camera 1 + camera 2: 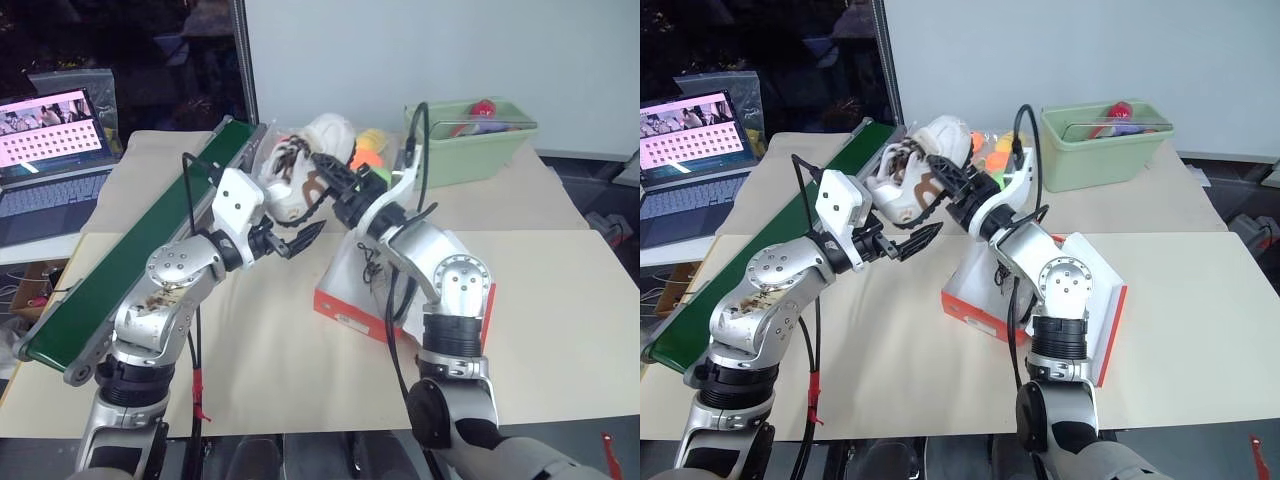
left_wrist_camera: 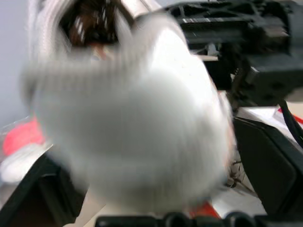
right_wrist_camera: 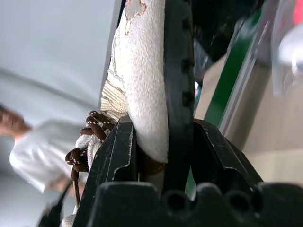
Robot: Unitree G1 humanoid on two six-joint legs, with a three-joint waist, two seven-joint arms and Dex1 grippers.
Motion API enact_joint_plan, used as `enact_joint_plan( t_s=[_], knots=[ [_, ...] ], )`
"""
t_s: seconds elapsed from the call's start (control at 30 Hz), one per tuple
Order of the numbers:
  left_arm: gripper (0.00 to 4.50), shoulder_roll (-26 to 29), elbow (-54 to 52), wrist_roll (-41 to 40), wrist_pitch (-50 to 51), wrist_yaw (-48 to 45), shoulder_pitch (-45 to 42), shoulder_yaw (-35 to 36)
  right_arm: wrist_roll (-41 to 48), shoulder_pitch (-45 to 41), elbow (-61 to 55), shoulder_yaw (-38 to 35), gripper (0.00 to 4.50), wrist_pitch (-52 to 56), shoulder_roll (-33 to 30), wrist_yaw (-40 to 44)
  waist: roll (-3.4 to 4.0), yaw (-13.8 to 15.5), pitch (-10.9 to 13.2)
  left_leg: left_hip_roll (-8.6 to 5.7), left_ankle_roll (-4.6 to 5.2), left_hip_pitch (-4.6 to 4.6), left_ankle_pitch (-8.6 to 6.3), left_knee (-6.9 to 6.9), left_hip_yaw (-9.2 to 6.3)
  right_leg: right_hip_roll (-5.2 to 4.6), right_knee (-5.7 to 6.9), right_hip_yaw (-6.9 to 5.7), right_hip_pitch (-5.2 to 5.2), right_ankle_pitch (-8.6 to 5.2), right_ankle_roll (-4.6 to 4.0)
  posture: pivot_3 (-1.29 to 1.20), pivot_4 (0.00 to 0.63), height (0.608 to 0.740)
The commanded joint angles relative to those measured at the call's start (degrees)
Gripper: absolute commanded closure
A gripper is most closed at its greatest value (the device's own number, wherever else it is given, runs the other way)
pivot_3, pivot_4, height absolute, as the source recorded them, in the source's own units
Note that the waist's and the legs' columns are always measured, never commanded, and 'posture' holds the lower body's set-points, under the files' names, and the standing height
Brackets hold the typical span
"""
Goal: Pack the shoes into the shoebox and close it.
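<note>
One shoe (image 1: 910,180) can be counted, held in the air at upper centre of the head views; a second cannot be told apart. There is one shoebox (image 1: 985,300), lying open on the tabletop (image 1: 1200,300) just right of centre, its lid (image 1: 1102,330) tilted up toward the right edge. The right claw (image 1: 322,180) pinches the shoe, its two black fingers pressed on the sole edge and the cream upper, brown laces hanging beside them in the right wrist view. The left claw (image 1: 912,238) stands spread just below and left of the shoe, not gripping it. One green bin (image 1: 470,140) sits at upper right, one green belt (image 1: 140,260) runs along the left, and one laptop (image 1: 50,150) sits at far left.
</note>
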Motion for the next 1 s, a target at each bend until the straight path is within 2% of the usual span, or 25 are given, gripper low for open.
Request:
enact_joint_plan(
  t_s=[0.03,0.1,0.17,0.27,0.47,0.7,0.83,1.0],
  knots=[
    [0.04,0.1,-1.6,0.0,-1.4,-0.5,1.0,0.3,-1.6,-3.5,0.6,-3.3,2.78,-6.1,-0.8,-0.7,0.0,0.0,0.0,-0.01,0.0,0.0,0.0,0.0,0.0,0.0,-0.01,0.0,0.0,0.0,0.0,0.0,0.15,0.729],
    [0.04,0.0,-1.7,0.0,-1.3,-0.4,1.8,0.3,-4.5,-4.1,1.8,-3.2,2.78,-7.1,-3.1,-0.4,0.03,-0.1,0.0,0.0,0.0,0.0,0.0,0.0,0.01,0.0,-0.01,0.0,0.0,0.0,0.0,0.0,0.15,0.729],
    [0.04,1.4,-1.6,1.5,-3.5,-1.9,3.6,-0.4,-9.8,-4.5,2.4,-0.7,2.78,-4.7,-8.6,1.3,0.07,-0.1,0.0,0.0,0.0,-0.01,0.0,0.0,0.01,0.01,0.01,0.0,-0.03,0.0,0.0,0.0,0.15,0.729],
    [0.04,7.4,0.9,7.6,-13.7,-7.9,7.6,-2.6,-12.7,-6.0,3.0,2.6,2.78,2.5,-17.1,4.1,0.13,-0.2,0.1,0.0,0.0,-0.02,0.0,-0.02,0.05,0.0,-0.02,0.02,-0.06,-0.01,-0.01,0.0,0.15,0.729],
    [0.04,12.6,8.7,6.9,-24.6,-19.2,8.4,-1.5,-12.5,-10.4,6.3,6.6,2.78,23.4,-29.9,7.7,0.21,-0.2,0.1,0.02,0.0,0.0,0.0,-0.04,0.13,0.02,-0.1,0.08,-0.13,-0.03,-0.05,0.0,0.15,0.729],
    [0.04,12.1,16.1,7.4,-31.8,-27.3,4.1,-5.0,-16.2,-12.9,15.6,8.7,2.78,45.0,-33.9,9.4,0.2,0.4,0.1,0.0,0.01,-0.09,-0.01,-0.04,0.14,-0.01,-0.24,0.05,-0.1,-0.03,-0.06,0.0,0.15,0.729],
    [0.04,10.6,16.1,7.6,-32.1,-27.4,3.4,-5.4,-20.5,-12.1,15.9,9.1,2.78,47.5,-32.9,10.5,0.21,0.3,0.1,-0.03,0.02,-0.14,-0.01,-0.03,0.14,-0.04,-0.24,0.05,-0.12,-0.03,-0.05,0.0,0.15,0.729],
    [0.04,9.8,14.9,8.0,-31.4,-26.6,3.4,-5.2,-27.2,-10.6,17.1,10.1,2.78,44.7,-30.6,11.3,0.21,-0.2,0.1,0.01,0.02,-0.08,0.0,-0.03,0.13,0.01,-0.16,0.07,-0.14,-0.03,-0.05,0.0,0.15,0.729]
  ],
)
